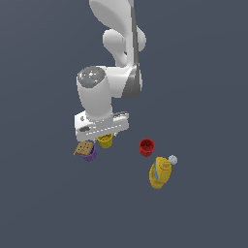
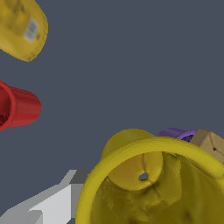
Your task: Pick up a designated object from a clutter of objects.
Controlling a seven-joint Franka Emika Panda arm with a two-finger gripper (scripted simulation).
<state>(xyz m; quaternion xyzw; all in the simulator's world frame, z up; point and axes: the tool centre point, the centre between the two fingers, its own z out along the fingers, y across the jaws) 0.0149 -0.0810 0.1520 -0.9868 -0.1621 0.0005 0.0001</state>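
The small yellow cup (image 1: 105,141) stands upright right under my gripper (image 1: 105,136), whose hand covers its top in the exterior view. In the wrist view the yellow cup (image 2: 148,183) fills the lower right of the frame, open mouth toward the camera. One grey finger (image 2: 54,204) lies just outside the cup's wall. The other finger is hidden, so I cannot tell whether the jaws are closed on the cup. The purple cup (image 1: 89,154) with the tan cracker square (image 1: 83,148) sits close beside the yellow cup, on the exterior view's left.
A red cup (image 1: 146,147) stands apart on the exterior view's right, and it also shows in the wrist view (image 2: 19,108). The yellow mustard bottle (image 1: 160,173) lies beyond it, seen in the wrist view (image 2: 22,28) too. The floor is plain dark grey.
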